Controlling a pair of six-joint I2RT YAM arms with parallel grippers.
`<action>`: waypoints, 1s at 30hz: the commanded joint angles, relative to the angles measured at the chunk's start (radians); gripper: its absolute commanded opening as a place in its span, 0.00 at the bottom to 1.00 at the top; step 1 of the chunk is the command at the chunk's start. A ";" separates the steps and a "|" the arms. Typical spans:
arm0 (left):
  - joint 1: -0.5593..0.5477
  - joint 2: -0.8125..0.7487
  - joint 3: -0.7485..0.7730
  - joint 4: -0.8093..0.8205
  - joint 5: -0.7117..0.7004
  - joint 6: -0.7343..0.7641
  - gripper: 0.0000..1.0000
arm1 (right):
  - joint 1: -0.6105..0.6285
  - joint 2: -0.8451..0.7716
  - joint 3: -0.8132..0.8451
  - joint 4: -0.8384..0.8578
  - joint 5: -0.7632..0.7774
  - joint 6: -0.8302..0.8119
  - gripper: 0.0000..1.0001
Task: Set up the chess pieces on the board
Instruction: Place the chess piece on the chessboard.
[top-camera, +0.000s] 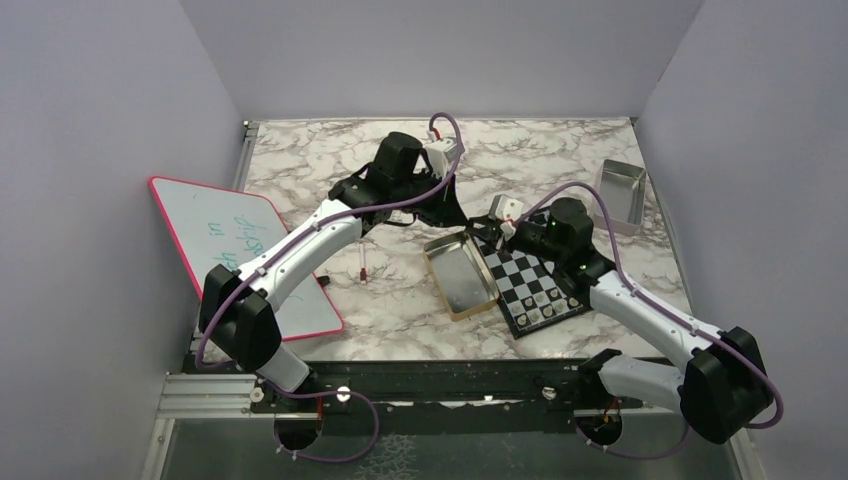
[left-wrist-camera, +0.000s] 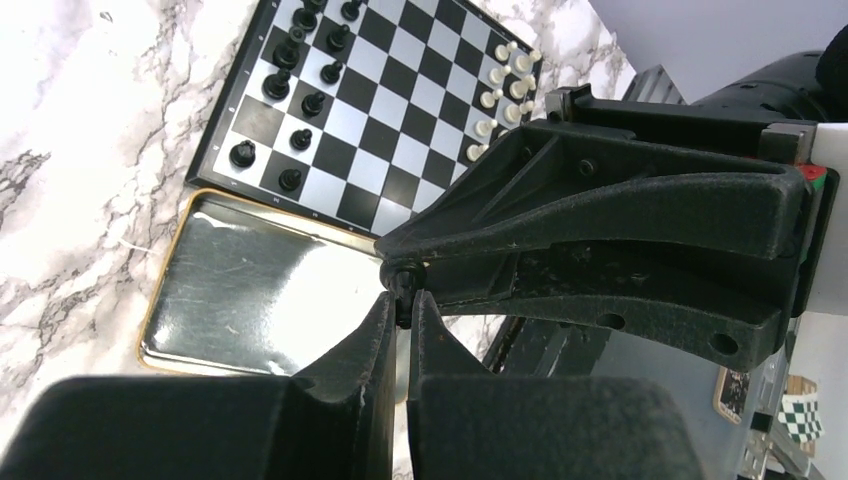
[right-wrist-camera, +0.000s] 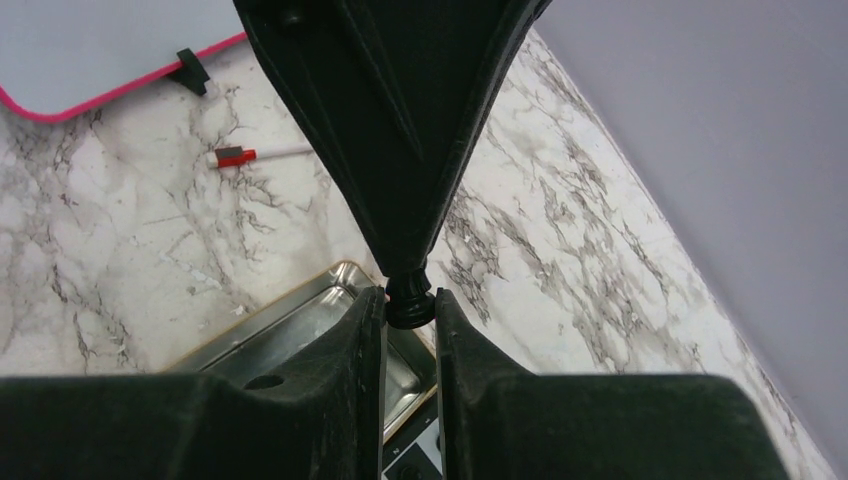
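Observation:
The board (top-camera: 530, 285) lies right of centre; it also shows in the left wrist view (left-wrist-camera: 380, 100). Black chess pieces (left-wrist-camera: 290, 60) stand in two rows at one end and pale pieces (left-wrist-camera: 505, 85) at the other. My two grippers meet tip to tip above the board's corner by the tin. My left gripper (left-wrist-camera: 403, 300) is shut on the top of a small black piece (left-wrist-camera: 405, 283). My right gripper (right-wrist-camera: 408, 300) has its fingers closed round the base of the same black piece (right-wrist-camera: 408, 305). In the top view the left gripper (top-camera: 462, 218) and right gripper (top-camera: 488, 232) touch noses.
An open gold tin (top-camera: 460, 275) lies against the board's left side, directly below the grippers (left-wrist-camera: 250, 290). A second tin half (top-camera: 622, 195) stands at the far right. A pink-rimmed whiteboard (top-camera: 250, 250) lies at the left, with a red marker (top-camera: 361, 265) beside it.

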 joint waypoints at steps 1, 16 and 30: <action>-0.004 -0.042 -0.015 0.171 -0.041 -0.034 0.04 | 0.014 0.016 -0.021 0.093 0.015 0.138 0.13; -0.007 -0.011 -0.045 0.245 -0.103 -0.020 0.01 | 0.014 -0.018 -0.098 0.139 0.114 0.324 0.38; -0.009 0.104 0.080 0.107 -0.215 0.069 0.00 | 0.013 -0.283 -0.094 -0.307 0.376 0.687 1.00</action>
